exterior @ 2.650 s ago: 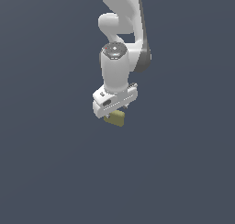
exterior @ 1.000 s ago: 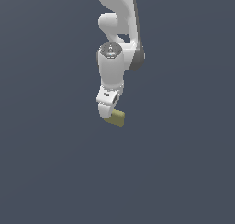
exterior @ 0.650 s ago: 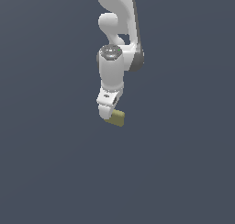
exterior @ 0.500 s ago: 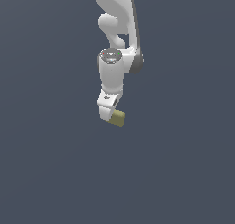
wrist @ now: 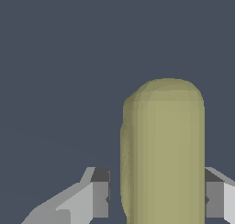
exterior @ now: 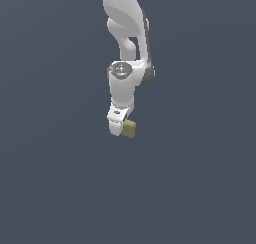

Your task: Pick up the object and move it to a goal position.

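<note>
A flat, matte slate-blue backdrop (exterior: 50, 178) fills the exterior view from edge to edge, uniform in colour and without texture. No seam, corner or horizon divides it, so it cannot be told whether this plain surface is a floor, a wall or open space. The lighting is even and diffuse; the tone barely varies across the frame. The wrist view shows the same slate-blue field, again smooth and featureless, with only a very faint gradient toward a slightly lighter shade in the lower part of the picture. No shadow falls on it.
</note>
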Robot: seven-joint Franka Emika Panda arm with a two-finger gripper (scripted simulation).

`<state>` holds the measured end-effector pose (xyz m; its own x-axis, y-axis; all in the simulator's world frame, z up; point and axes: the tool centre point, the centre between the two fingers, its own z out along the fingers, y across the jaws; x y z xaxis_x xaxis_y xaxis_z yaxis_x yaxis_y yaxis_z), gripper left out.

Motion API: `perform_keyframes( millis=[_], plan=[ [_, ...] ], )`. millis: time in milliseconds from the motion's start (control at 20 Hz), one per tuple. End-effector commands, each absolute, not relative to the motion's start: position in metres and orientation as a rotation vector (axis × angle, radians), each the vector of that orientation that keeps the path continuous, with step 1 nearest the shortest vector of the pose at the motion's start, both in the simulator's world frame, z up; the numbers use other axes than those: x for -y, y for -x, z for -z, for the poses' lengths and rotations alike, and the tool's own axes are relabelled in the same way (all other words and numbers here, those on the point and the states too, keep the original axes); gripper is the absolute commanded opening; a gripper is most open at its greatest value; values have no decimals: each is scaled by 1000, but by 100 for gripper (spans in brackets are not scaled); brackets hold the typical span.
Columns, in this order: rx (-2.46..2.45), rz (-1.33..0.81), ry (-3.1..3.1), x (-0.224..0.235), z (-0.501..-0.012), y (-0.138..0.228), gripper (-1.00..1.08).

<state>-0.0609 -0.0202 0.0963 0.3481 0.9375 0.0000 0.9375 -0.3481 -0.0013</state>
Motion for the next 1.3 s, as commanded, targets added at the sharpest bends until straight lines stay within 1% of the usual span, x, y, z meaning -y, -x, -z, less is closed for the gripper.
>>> perform_keyframes(
  millis=[0, 700, 950, 1250],
  plan=[
    [1794, 0, 2579, 20, -96, 60, -100],
    [1794, 1, 2580, 17, -103, 61, -100],
    [1795, 0, 2579, 8, -125, 62, -100],
    [1795, 0, 2579, -11, -170, 64, -100]
  ],
)
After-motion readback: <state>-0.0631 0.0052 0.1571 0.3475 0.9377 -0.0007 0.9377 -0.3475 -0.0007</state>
